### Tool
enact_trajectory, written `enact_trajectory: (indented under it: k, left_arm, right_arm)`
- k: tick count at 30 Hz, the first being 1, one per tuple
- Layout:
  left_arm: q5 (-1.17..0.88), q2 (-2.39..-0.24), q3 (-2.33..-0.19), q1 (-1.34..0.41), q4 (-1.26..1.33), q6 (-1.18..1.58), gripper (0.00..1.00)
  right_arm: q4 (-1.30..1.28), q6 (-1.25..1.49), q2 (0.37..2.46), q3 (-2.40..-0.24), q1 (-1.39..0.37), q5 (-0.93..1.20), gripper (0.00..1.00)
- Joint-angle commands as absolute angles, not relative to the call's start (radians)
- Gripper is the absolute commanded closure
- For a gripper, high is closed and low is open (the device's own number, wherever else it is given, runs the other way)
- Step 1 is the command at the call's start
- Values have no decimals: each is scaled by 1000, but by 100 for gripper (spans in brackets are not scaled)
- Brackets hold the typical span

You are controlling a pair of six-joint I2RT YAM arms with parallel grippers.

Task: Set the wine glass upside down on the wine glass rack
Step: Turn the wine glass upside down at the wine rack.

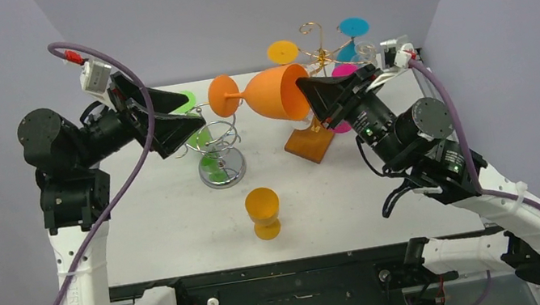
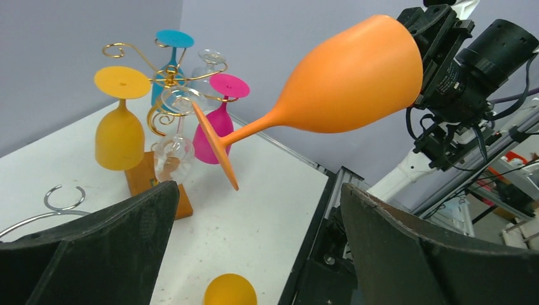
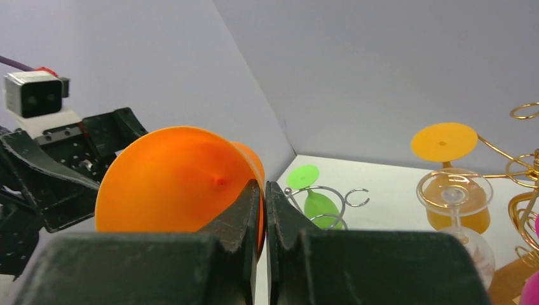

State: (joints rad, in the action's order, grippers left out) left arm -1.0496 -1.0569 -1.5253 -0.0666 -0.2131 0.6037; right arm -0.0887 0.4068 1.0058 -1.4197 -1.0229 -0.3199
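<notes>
An orange wine glass [image 1: 274,94] hangs on its side in the air, its foot [image 1: 223,96] pointing left. My right gripper [image 1: 312,95] is shut on its rim, one finger inside the bowl [image 3: 171,184] and one outside. My left gripper [image 1: 190,109] stands open just left of the foot, not touching it; in the left wrist view the glass [image 2: 356,82] lies beyond the open jaws. A gold wire rack [image 1: 321,54] on a wooden block behind the glass carries yellow, blue, pink and clear glasses upside down.
A silver wire rack [image 1: 221,148] with a green glass [image 1: 203,138] hanging in it stands at the middle left. A yellow-orange glass [image 1: 263,212] stands on the table near the front. Grey walls close in behind and at both sides.
</notes>
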Motion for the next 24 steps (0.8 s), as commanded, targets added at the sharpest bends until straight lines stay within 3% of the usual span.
enact_trajectory:
  k: [1, 5, 7, 14, 24]
  left_arm:
    - [-992, -1048, -1571, -71, -294, 503, 4]
    - [-959, -1058, -1548, -95, -291, 531, 1]
    - [-915, -1073, -1556, -120, -362, 499, 12]
    - [-832, -1091, -1580, -138, -490, 413, 26]
    - [-913, -1105, -1577, -139, -522, 422, 80]
  right_arm:
    - [-86, 364, 1007, -1443, -1040, -364, 100]
    - [-69, 320, 1039, -1458, -1112, -422, 100]
    - [-60, 291, 1056, -1469, -1155, -452, 100]
    - [-25, 228, 1075, -1476, -1226, -514, 100]
    - [23, 108, 1104, -1481, -1331, -612, 100]
